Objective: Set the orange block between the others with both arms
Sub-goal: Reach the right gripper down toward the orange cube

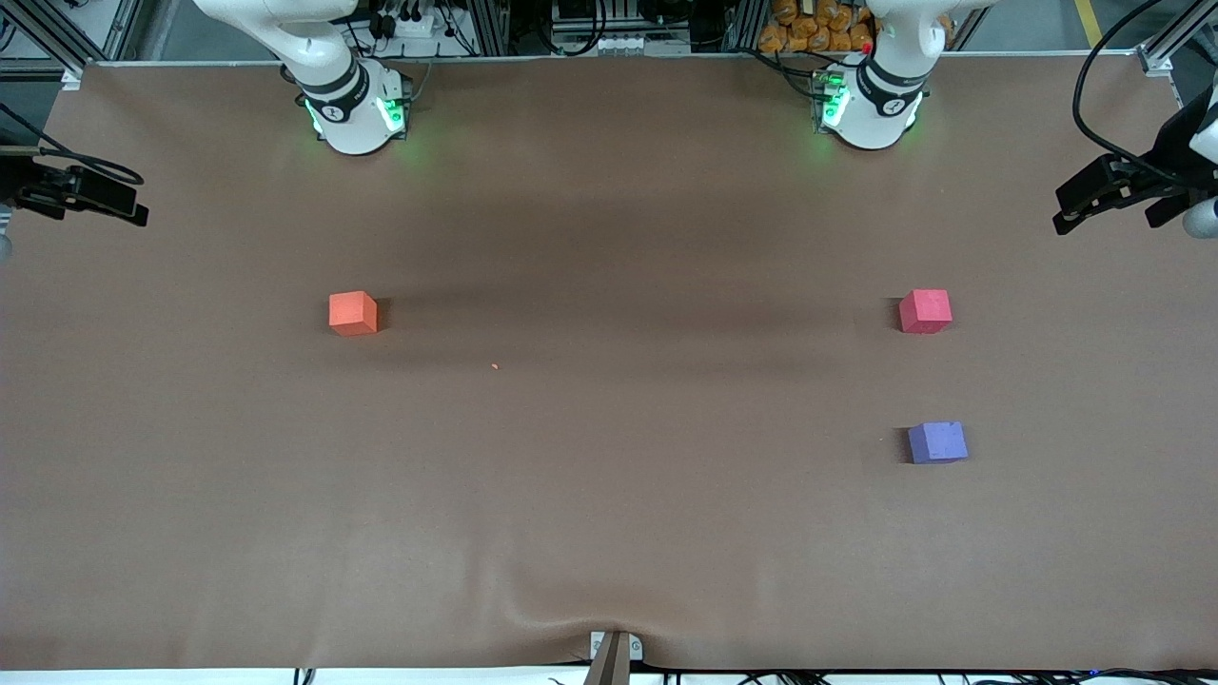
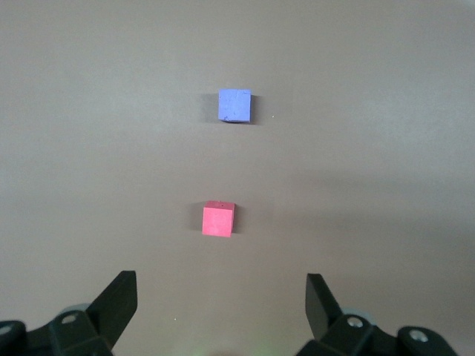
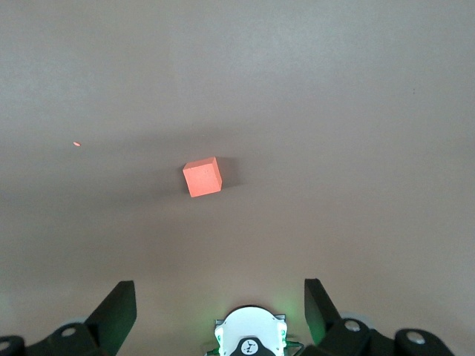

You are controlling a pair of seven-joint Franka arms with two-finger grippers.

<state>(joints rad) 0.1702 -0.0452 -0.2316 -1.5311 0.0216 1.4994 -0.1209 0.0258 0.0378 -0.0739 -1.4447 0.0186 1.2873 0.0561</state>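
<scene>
The orange block [image 1: 353,313] sat on the brown table [image 1: 609,533] toward the right arm's end, well apart from the red-pink cube [image 1: 925,311], which I took as my landmark. The purple-blue cube [image 1: 937,442] lay nearer the front camera than the red-pink cube, with a bare gap between them that looked a little wider than one cube. That gap was where the orange block had to end up.

My judgement was that the first step was the pick, and the right arm was the one placed for it. To do it well I would bring the fingers down square to two opposite faces of the block, which sat slightly turned, and close gently, since it looked like soft foam. A handover toward the middle of the table would probably be needed, as the gap lay at the left arm's end.

The right gripper [image 3: 220,311] hung high over the table, pointing down, jaws spread wide and holding nothing, with the orange block below it. The left gripper [image 2: 222,308] hung likewise over the red-pink cube's end, fingers wide apart and empty, waiting.
</scene>
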